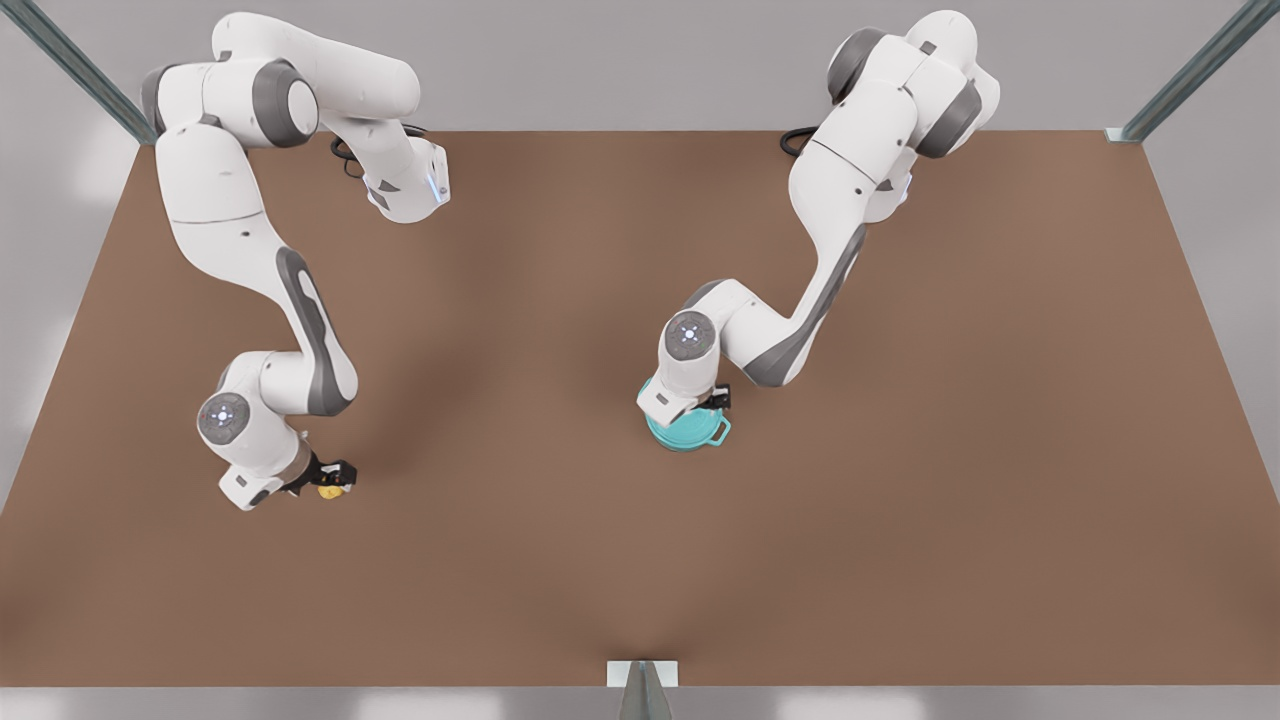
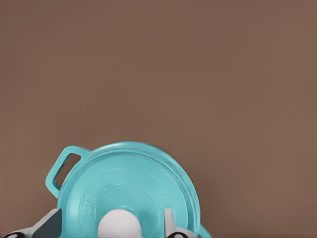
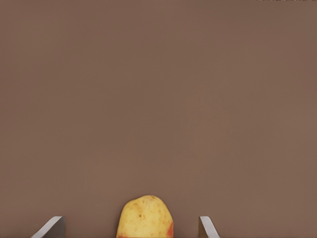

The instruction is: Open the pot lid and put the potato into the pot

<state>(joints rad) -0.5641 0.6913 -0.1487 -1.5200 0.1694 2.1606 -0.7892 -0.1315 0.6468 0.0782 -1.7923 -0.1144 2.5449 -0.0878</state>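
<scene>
The teal pot (image 1: 690,434) stands mid-table with its pot lid (image 2: 130,186) resting flat on it, and one loop handle (image 2: 63,170) sticks out to the side. My left gripper (image 2: 112,227) hangs right over the lid, open, with a finger on either side of the white knob (image 2: 119,224) and a gap to each. The yellow potato (image 3: 144,217) with its orange-red patch lies on the table at the front view's left. Low over it is my right gripper (image 3: 130,226), open, with its fingers straddling the potato but apart from it.
The brown table (image 1: 640,560) stretches wide between the potato (image 1: 330,490) and the pot. Metal frame posts stand at the far corners and at the middle of the near edge (image 1: 641,690).
</scene>
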